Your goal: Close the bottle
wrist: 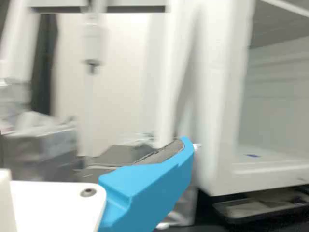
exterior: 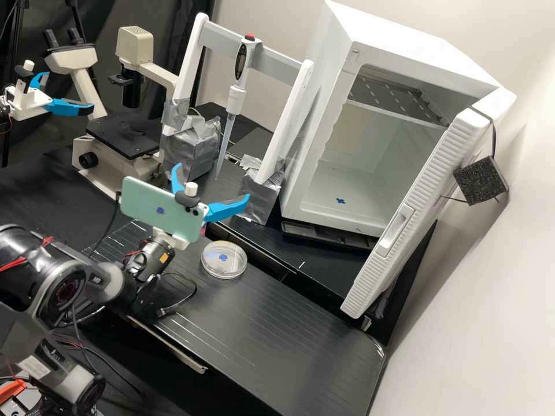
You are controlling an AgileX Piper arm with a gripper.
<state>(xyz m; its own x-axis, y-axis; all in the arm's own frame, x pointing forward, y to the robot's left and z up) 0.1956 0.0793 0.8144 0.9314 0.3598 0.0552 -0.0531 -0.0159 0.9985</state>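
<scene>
One clear, round, shallow dish

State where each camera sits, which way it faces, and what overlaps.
High view: fixed, off the arm; looks forward and down on the bench; arm and open gripper show.
Wrist view: on the arm's wrist; looks roughly level, past a blue finger, toward the pipette and white cabinet.
Shared: gripper, pipette, white cabinet.

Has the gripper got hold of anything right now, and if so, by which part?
Nothing is held. The gripper stands open, its blue fingers spread wide with nothing between their tips; the pale green phone sits at the wrist.
</scene>
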